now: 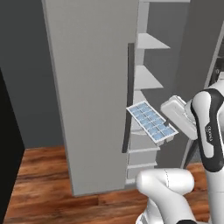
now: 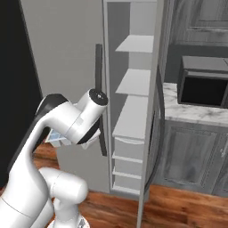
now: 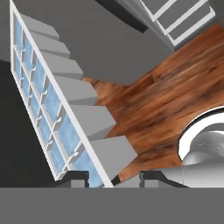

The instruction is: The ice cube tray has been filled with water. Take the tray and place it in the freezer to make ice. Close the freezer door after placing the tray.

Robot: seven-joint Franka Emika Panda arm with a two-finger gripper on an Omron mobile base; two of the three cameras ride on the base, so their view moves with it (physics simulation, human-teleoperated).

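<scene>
The claw is clamped on the ice cube tray at centre frame. Its long axis is aimed up-left toward the closed door.

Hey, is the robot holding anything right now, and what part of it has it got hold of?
Yes. The gripper holds the ice cube tray, pinching it on one long side near the end, at the rim, in front of the open freezer.
</scene>
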